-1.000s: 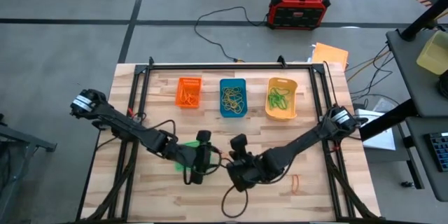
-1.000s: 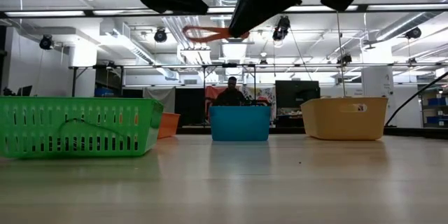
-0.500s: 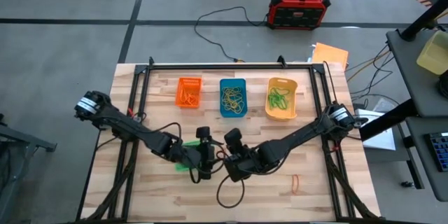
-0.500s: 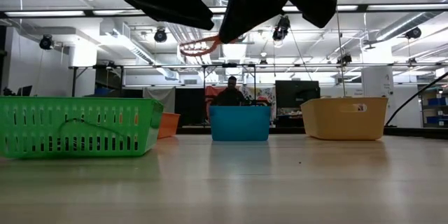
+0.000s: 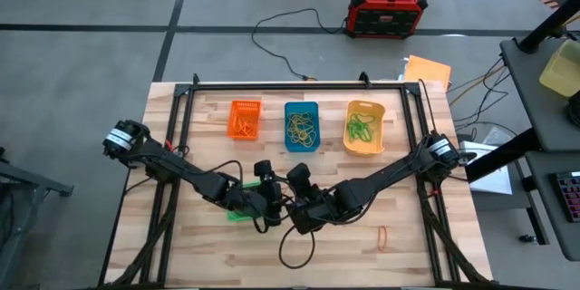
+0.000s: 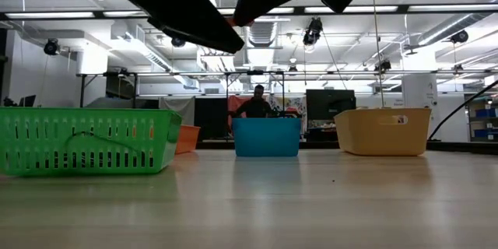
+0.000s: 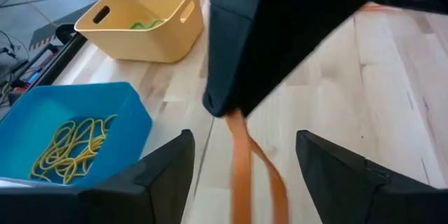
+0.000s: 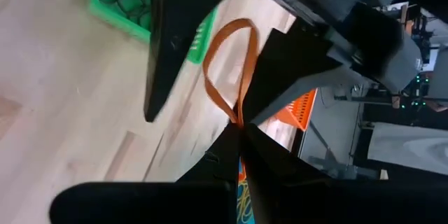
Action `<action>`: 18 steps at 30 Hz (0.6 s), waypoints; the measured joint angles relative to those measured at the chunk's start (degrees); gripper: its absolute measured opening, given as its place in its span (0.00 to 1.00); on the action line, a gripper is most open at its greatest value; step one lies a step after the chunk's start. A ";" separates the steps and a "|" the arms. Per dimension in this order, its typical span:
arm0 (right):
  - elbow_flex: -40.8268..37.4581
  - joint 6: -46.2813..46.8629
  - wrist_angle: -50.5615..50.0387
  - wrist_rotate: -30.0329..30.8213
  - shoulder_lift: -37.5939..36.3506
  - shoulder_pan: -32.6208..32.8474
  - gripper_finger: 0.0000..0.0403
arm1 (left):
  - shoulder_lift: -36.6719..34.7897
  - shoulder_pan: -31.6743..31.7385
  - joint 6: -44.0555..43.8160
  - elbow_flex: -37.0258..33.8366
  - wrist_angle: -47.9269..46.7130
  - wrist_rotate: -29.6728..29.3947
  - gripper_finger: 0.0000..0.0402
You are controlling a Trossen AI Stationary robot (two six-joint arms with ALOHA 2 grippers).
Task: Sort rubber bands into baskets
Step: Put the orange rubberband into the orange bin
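I look at the orange rubber band point(image 8: 227, 70) first. My right gripper point(image 8: 240, 127) has its fingertips pressed together on one end of it, and the loop sticks out past the tips, up in the air over the table point(image 5: 399, 245). A second ago the two arms were a little apart. Now the left gripper point(image 7: 238, 182) has moved in close, and its two fingers are spread wide with the band hanging right between them. In the low view I could see the band a moment ago; now the dark arms hide it.

So I think this is a hand-over. The band is going from my right gripper to my left one, but the left fingers have not closed on it yet. If the right lets go too soon, the band falls.

Just beside the left gripper sits the green basket point(image 6: 85, 140). Far past both grippers, in a row, are the orange basket point(image 5: 245, 120), the blue basket point(image 5: 302, 126) with yellow bands point(image 7: 70, 147) in it, and the yellow-orange basket point(image 5: 365, 128) with green bands point(image 5: 362, 127). Orange bands go in the orange one, I think.

One more orange band point(image 5: 382, 234) lies on the table, off to the right gripper's side. It still needs sorting.
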 joint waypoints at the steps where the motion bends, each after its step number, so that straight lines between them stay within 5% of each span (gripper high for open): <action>1: 0.14 -0.04 -0.14 -0.01 0.00 -0.08 0.02 | -0.07 0.03 -0.24 0.00 -0.20 0.00 0.58; 7: 0.21 0.49 -0.09 -0.04 0.00 -0.12 0.02 | -0.33 0.03 0.01 0.00 -0.98 -0.07 0.48; 15: 0.21 4.37 -0.09 -0.95 0.00 -0.12 0.02 | -0.33 -0.03 1.71 0.00 -2.14 -0.04 0.06; 18: 0.21 6.35 -0.09 -2.90 0.01 -0.12 0.05 | -0.33 -0.03 2.55 0.00 -2.27 -0.04 0.03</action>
